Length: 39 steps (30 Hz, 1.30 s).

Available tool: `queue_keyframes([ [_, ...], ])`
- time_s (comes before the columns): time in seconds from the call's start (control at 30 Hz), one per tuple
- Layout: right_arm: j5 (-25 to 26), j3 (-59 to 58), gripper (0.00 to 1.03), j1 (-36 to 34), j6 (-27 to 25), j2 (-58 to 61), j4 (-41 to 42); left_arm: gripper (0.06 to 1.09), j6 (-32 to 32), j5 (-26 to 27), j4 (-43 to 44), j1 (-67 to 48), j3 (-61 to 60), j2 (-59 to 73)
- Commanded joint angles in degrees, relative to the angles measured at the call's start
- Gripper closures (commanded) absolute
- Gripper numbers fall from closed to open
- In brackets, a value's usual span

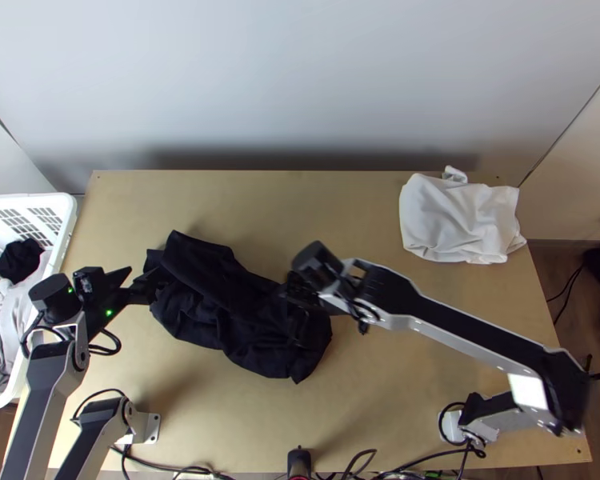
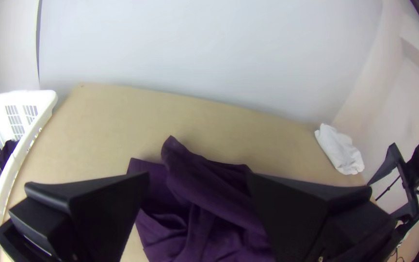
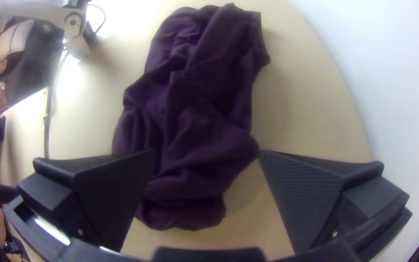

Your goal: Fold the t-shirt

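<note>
T-shirt (image 1: 220, 308) lay bunched on the table (image 1: 340, 208), its length running from ten o'clock to four. The left gripper (image 2: 198, 177) stood wide at the ten o'clock end; the right gripper (image 3: 207, 153), wide too, hung over the opposite part, presumably so both could pinch and spread it. White cloth (image 1: 458, 220) sat at two o'clock, probably parked clear of the work.
</note>
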Motion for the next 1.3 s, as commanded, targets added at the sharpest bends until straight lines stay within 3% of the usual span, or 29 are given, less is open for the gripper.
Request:
queue_keyframes([
  [0.0,0.68,6.2,0.05,-0.23,0.4,8.52,1.64,0.1,-1.37,0.09,1.23,0.45,-0.61,-0.22],
  [0.27,-2.4,7.25,0.05,-1.9,7.52,14.24,1.28,0.1,-2.34,0.09,3.51,0.45,-0.43,0.84],
  [0.5,-6.35,8.4,0.05,-0.67,14.2,15.64,-6.98,0.1,-2.34,0.0,3.78,0.45,-0.43,2.68],
  [0.67,-6.62,5.14,0.08,0.3,17.8,16.43,-7.59,0.1,-2.34,0.09,4.48,0.36,-0.43,3.03],
  [0.73,-7.15,4.27,0.15,0.21,18.16,17.23,-7.5,0.1,-2.34,0.09,4.48,0.36,-0.43,3.03],
  [0.77,-8.38,3.91,0.23,0.12,18.33,17.23,-7.5,0.1,-2.34,0.09,4.48,0.36,-0.34,3.03],
  [0.87,-9.34,3.03,0.74,-0.14,18.24,15.56,-4.69,0.1,-2.34,0.0,4.31,0.45,-0.26,2.86],
  [0.9,-9.26,2.95,0.8,-0.14,18.24,14.68,-3.55,0.1,-2.25,0.0,4.13,0.54,-0.26,2.68],
  [1.27,-7.59,15.16,0.9,-4.97,17.98,6.06,-3.37,0.1,-2.43,0.09,3.51,0.28,-1.4,1.71],
])
